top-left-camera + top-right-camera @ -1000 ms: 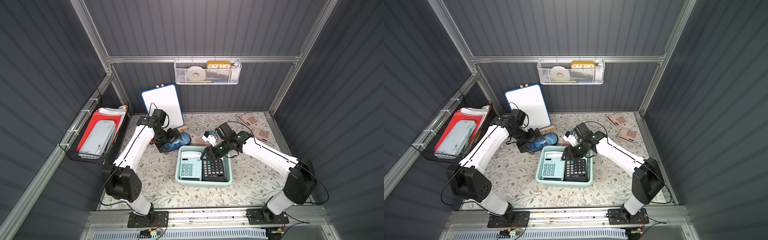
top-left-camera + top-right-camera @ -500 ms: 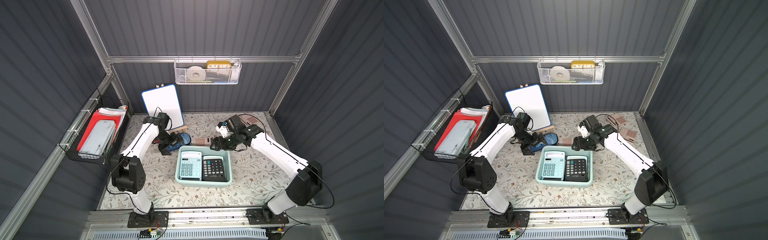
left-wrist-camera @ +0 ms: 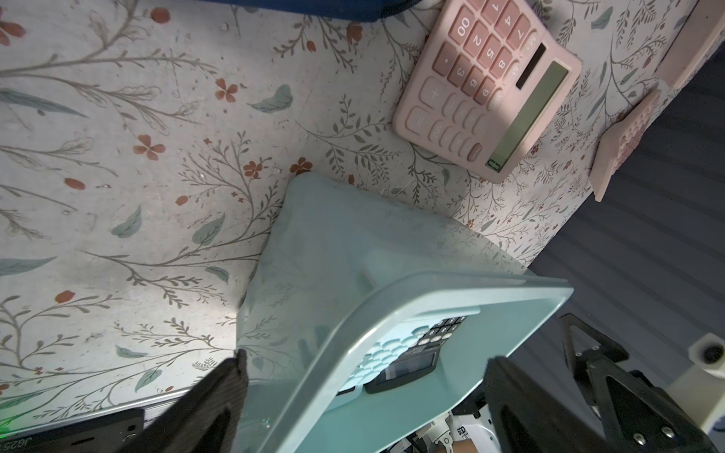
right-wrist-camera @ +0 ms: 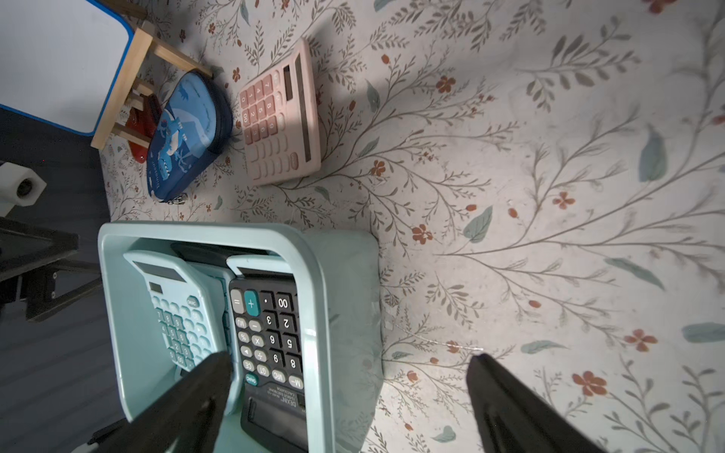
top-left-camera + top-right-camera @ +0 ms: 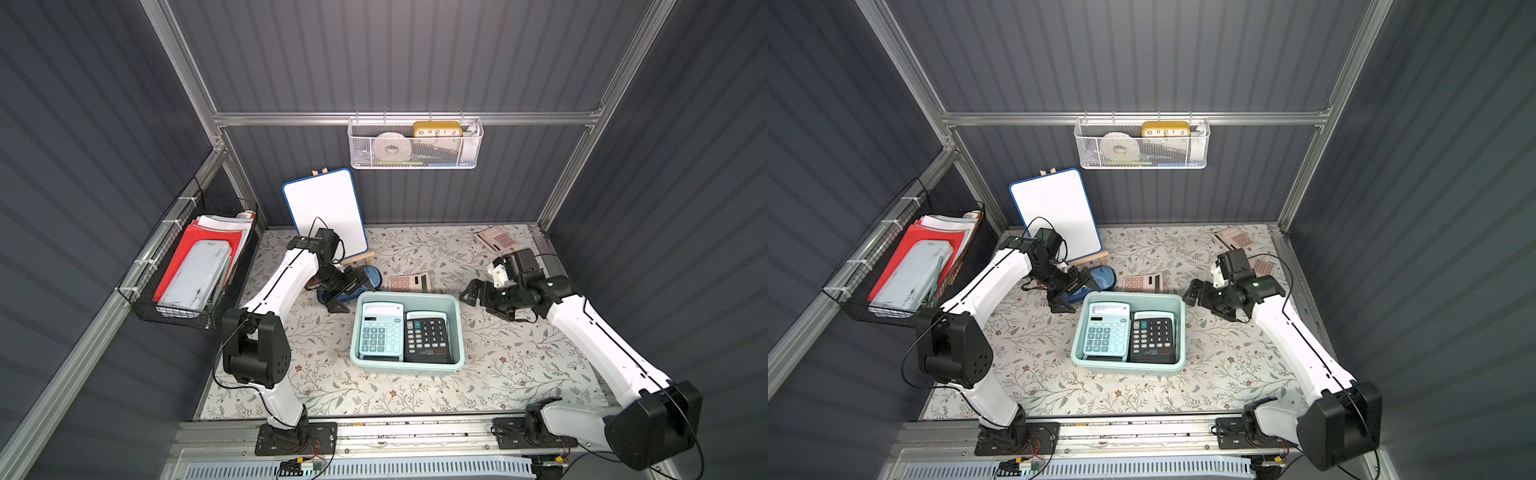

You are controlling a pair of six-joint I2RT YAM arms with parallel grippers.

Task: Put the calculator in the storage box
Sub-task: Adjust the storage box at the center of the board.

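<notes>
1. Right gripper [image 5: 484, 301] first, in both top views: it hangs just off the right end of the storage box [image 5: 409, 296], jaws spread wide and empty. A second ago it was down over the box at the black calculator [image 5: 427, 338], so it has let go and backed away. That calculator lies flat and keys-up inside the box, right beside a teal calculator [image 5: 380, 332]; I judge this placement done. The left gripper [image 5: 351, 293], likewise spread and holding nothing, sits near the box's far left corner, by a blue pencil case [image 5: 373, 277]. A pink calculator [image 5: 409, 282] lies on the mat [image 5: 519, 357] just behind the box (a likely next pick, if more are wanted). Readable: 10, 11, 12, 1, 2 on the yellow clock [image 5: 437, 129] in the white mesh basket [image 5: 415, 158].
2. Left wrist view: the left gripper [image 3: 365, 392] shows both fingers wide apart, with only a corner of the box [image 3: 431, 290] seen between them; whether either touches it I cannot tell. On the pink calculator [image 3: 486, 86], 00 and digits up to 9 read clearly.
3. Right wrist view: the right gripper [image 4: 353, 392] is spread over the box's end wall, gripping nothing. The black calculator [image 4: 270, 333] carries 00, GT, MU, CE, MRC, M- — and a small maker's line that seems to say DEXIN, too fine to be sure.
</notes>
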